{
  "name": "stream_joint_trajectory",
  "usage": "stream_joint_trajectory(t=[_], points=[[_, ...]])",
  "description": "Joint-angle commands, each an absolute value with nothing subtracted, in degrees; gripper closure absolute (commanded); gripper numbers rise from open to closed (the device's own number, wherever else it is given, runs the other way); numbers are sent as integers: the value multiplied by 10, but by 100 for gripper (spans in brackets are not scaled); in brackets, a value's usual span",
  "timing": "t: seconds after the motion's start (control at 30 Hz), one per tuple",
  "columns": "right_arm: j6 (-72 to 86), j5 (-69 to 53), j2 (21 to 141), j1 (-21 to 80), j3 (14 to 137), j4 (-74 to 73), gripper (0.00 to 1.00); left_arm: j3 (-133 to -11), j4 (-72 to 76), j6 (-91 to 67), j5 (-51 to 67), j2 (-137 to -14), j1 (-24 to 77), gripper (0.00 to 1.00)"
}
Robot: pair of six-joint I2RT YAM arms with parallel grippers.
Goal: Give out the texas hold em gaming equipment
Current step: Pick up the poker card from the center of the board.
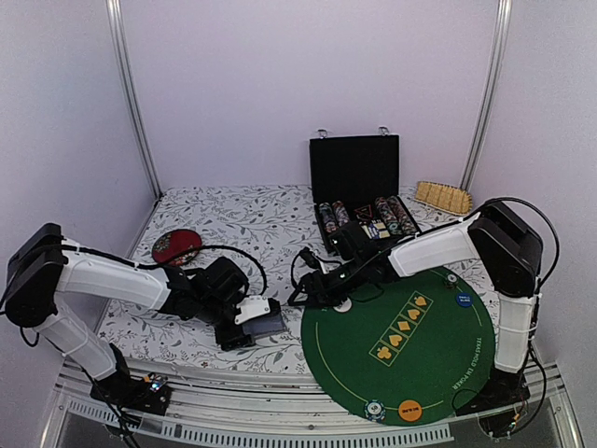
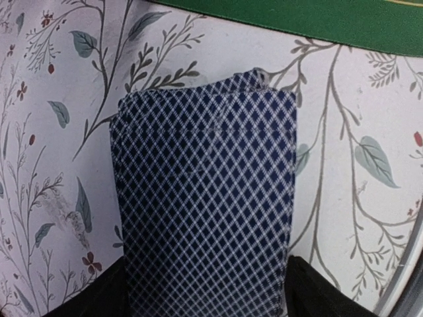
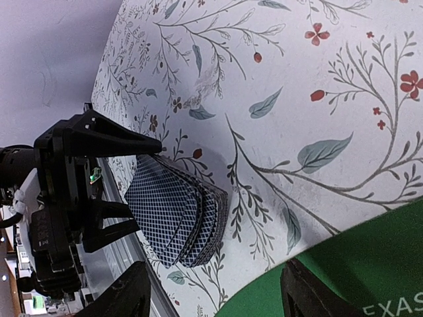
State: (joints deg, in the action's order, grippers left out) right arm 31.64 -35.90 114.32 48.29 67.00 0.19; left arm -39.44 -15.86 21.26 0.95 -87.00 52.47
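A deck of playing cards (image 2: 205, 191) with blue diamond-patterned backs, slightly fanned, sits between my left gripper's (image 2: 205, 287) black fingers (image 2: 99, 300), which press both long edges. In the top view this gripper (image 1: 250, 327) holds the deck (image 1: 269, 321) low over the floral cloth, just left of the green felt mat (image 1: 401, 350). My right gripper (image 1: 310, 287) hovers close by, open with nothing between its fingers (image 3: 132, 294). Its view shows the deck (image 3: 175, 211) in the left gripper (image 3: 73, 191). Striped poker chips (image 1: 368, 217) fill an open black case. Blue (image 1: 463, 300) and orange (image 1: 409, 409) marker discs lie on the mat.
A red round dish (image 1: 177, 245) lies at the left on the floral cloth. A woven tan piece (image 1: 443, 196) sits at the back right beside the case's upright lid (image 1: 354, 168). A striped chip (image 1: 375, 408) rests at the mat's near rim. The table's metal front edge (image 1: 280, 387) runs close below the deck.
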Motion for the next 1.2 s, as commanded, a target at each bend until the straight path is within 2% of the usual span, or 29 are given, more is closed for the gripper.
stream_joint_trajectory(t=[0.0, 0.3, 0.57, 0.87, 1.17], points=[[320, -378, 1171, 485, 689, 10, 31, -407, -143, 206, 33, -890, 518, 23], [343, -427, 1202, 487, 688, 60, 32, -415, -119, 193, 41, -916, 518, 23], [350, -431, 1207, 488, 686, 69, 32, -418, -106, 187, 49, -928, 517, 29], [354, -433, 1208, 490, 677, 78, 31, -418, -96, 186, 22, -943, 515, 25], [351, -425, 1196, 490, 662, 79, 31, -424, -112, 189, 38, -954, 516, 41]])
